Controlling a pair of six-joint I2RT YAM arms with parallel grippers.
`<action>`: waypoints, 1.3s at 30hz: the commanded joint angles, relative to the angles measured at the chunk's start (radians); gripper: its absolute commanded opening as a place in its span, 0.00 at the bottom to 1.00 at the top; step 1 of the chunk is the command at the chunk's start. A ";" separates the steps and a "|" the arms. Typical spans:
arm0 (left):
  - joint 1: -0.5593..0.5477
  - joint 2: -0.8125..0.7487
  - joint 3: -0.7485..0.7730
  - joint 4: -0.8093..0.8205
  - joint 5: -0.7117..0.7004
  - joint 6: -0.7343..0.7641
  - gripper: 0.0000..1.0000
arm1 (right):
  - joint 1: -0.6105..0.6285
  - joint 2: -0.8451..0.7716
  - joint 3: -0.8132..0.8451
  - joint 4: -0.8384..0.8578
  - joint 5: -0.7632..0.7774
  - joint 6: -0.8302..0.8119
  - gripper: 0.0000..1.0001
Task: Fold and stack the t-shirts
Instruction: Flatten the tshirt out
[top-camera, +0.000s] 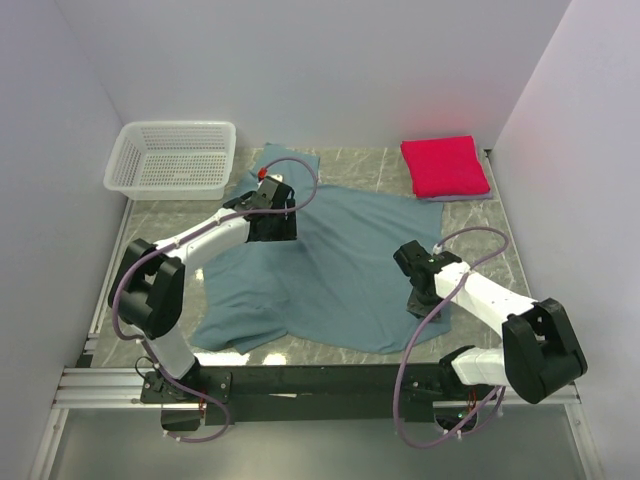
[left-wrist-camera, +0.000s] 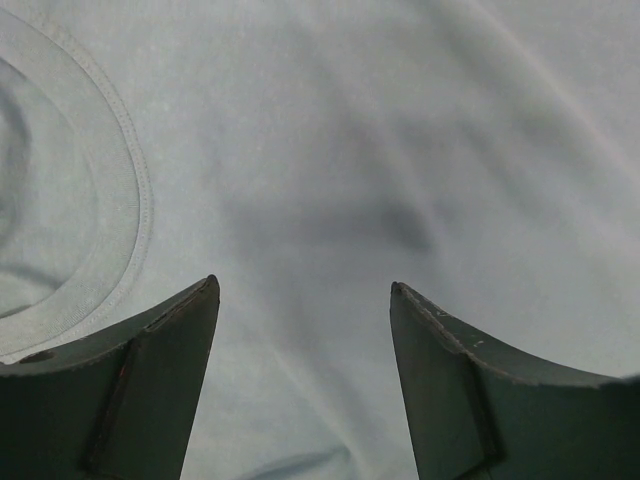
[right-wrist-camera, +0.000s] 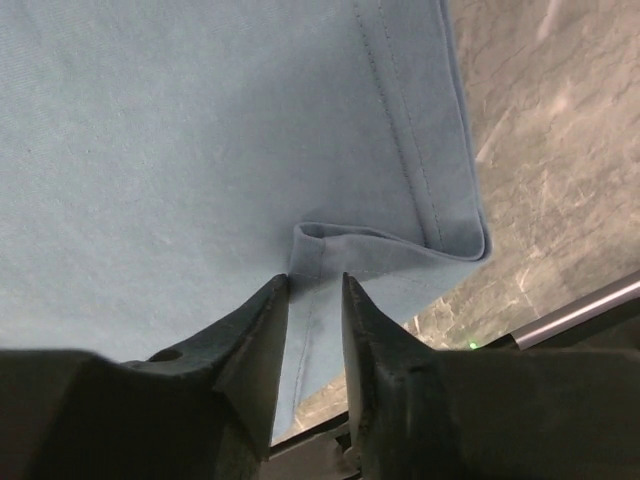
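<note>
Teal t-shirt (top-camera: 340, 270) (soft knit) lies rumpled.

Plain muted teal-blue cloth t-shirt (top-camera: 340, 280) is showing centre frame; bright crimson-pink folded cloth shirt (top-camera: 444, 165) upper right, pale lavender cloth shirt (top-camera: 462, 198) edging it; white plastic mesh basket (top-camera: 173, 157) upper left.

You face a grey marbled tabletop (top-camera: 365, 165), boxed in by plain pale walls (top-camera: 320, 70) at 9, 12 and 3 o'clock; an aluminium rail (top-camera: 100, 385) crosses at 6 o'clock; the light is soft and even.
</note>
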 joint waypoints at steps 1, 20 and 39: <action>-0.003 -0.035 -0.009 0.033 -0.004 0.025 0.74 | -0.006 0.000 0.003 -0.012 0.052 0.032 0.33; 0.006 -0.003 0.016 0.001 -0.049 0.027 0.74 | 0.007 -0.271 0.053 -0.413 0.058 0.161 0.00; 0.090 0.007 0.011 -0.027 -0.046 -0.060 0.74 | 0.012 -0.552 0.089 -0.156 -0.065 0.095 0.62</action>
